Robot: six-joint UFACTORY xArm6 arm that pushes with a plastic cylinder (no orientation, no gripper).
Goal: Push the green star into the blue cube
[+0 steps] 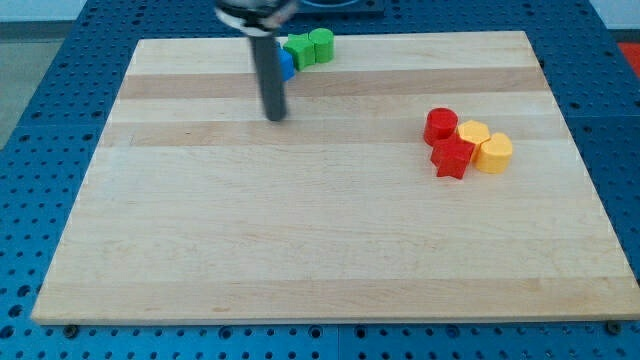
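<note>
A green star lies near the view's top edge of the wooden board, touching a green cylinder on its right. A blue cube sits just left of and below the star, touching it and partly hidden behind the rod. My tip rests on the board a short way below the blue cube, apart from it.
A cluster at the view's right holds a red cylinder, a red star, a yellow hexagon-like block and a yellow heart-shaped block. Blue perforated table surrounds the board.
</note>
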